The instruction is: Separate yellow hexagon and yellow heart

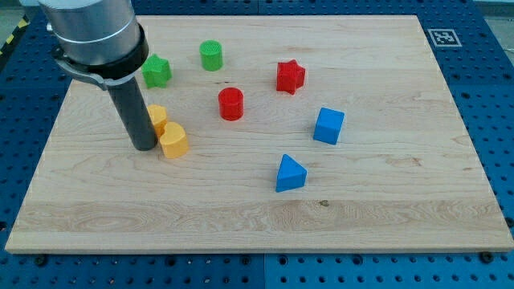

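Two yellow blocks sit touching at the view's left-centre of the wooden board [385, 217]. The lower one [173, 140] looks like the yellow heart. The upper one [157, 118], partly hidden behind the rod, looks like the yellow hexagon. My tip [144, 148] rests on the board just left of the yellow heart, touching or nearly touching it, and in front of the hexagon's left side.
A green star [157, 72] and a green cylinder [211, 55] lie toward the view's top left. A red cylinder [231, 104] and a red star [290, 77] sit near the centre top. A blue cube [328, 126] and a blue triangle [290, 173] lie right of centre.
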`<state>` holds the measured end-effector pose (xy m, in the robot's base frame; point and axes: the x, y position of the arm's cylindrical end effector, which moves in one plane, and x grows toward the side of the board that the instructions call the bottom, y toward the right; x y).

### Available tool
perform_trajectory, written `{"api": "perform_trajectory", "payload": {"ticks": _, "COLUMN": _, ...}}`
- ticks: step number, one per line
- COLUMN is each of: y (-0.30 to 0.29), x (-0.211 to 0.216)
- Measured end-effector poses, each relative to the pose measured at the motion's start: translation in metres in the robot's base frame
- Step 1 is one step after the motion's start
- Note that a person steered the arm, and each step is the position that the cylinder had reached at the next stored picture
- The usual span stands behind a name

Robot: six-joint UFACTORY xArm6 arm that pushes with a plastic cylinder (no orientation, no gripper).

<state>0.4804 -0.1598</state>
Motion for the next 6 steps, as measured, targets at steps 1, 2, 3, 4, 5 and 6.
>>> {"api": "perform_trajectory", "payload": {"ticks": 1, "y": -0.003, "x": 0.006}}
{"api": "perform_trajectory", "payload": {"ticks": 2, "y": -0.002, "x": 0.042}}
{"api": "perform_trajectory", "payload": {"ticks": 3, "y": 0.027, "x": 0.054}}
{"api": "perform_trajectory", "payload": {"ticks": 4, "y": 0.077, "x": 0.05}}
{"api": "perform_trajectory", "payload": {"ticks": 5, "y": 0.113, "x": 0.018}}
{"api": "perform_trajectory", "payload": {"ticks": 6, "y": 0.106, "x": -0.029}}
